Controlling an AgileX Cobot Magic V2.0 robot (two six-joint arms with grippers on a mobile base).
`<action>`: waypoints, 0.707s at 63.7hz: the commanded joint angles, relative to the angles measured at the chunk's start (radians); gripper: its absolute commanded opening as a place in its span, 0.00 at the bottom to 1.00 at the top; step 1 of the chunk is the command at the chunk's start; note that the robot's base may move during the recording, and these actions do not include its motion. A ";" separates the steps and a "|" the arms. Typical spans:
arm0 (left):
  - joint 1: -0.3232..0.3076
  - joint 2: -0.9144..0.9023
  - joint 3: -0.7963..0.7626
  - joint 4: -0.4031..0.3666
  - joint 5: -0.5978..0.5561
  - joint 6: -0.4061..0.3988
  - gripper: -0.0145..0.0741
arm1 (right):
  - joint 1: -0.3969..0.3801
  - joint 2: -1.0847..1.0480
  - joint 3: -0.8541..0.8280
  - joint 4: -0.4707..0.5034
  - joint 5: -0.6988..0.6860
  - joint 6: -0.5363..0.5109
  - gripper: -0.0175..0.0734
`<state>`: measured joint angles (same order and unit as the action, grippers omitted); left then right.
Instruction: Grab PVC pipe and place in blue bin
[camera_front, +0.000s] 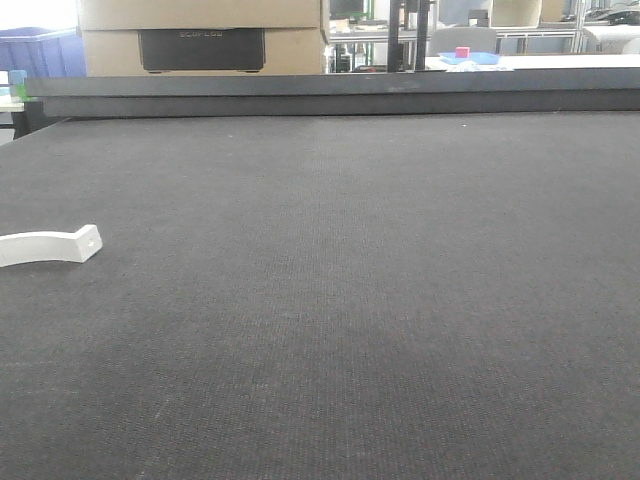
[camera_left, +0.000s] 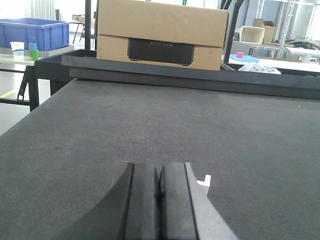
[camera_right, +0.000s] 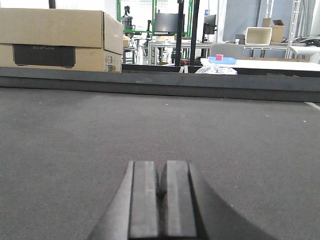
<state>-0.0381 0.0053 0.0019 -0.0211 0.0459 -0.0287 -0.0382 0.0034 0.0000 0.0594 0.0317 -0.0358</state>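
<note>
Dark grey, felt-like fabric covers a wide counter (camera_front: 380, 300) that fills most of every view and ends at its far side in a raised dark rail (camera_front: 330, 95). Behind the rail we see a workshop room. It holds a large cardboard box (camera_front: 200, 25) with a black panel on its face, pale tables and metal frames. A small pink cube (camera_front: 462, 51) sits on a blue tray far off to the right.

The PVC pipe (camera_front: 50, 245) lies flat on the counter at the left edge of the front view. It is white and gently curved, and its squared end, with a small hole, points right. Its other end runs out of the picture. Only the wrist views show the end effectors, so we cannot place the pipe against either one from here.

From the left wrist we see the left end effector (camera_left: 160, 175) low over the fabric. Its two black pads are pressed together with only a thin seam between them, gripping nothing. A small white corner (camera_left: 206, 179) peeks out just beside the right pad, and too little of it shows for us to tell whether it is the pipe. This view alone shows the blue bin (camera_left: 35, 32) clearly. It stands on a side table beyond the counter's far left corner, with cups (camera_left: 17, 48) beside it. The front view catches just a slice of the bin.

From the right wrist we see the right end effector (camera_right: 161, 172), its pads likewise closed flat against each other and empty. This view also shows the box's side and screens on distant racks.
</note>
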 joint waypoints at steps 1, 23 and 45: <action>-0.004 -0.005 -0.002 0.044 -0.046 -0.001 0.04 | -0.002 -0.003 0.000 -0.001 -0.018 -0.004 0.01; -0.004 -0.005 -0.136 0.065 -0.029 -0.001 0.04 | -0.002 -0.003 -0.011 -0.001 -0.307 -0.004 0.01; -0.004 0.049 -0.558 0.218 0.220 -0.001 0.04 | -0.002 0.000 -0.438 -0.001 -0.067 -0.004 0.01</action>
<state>-0.0381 0.0163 -0.4759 0.1579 0.2109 -0.0287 -0.0382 -0.0012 -0.3422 0.0594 -0.1217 -0.0358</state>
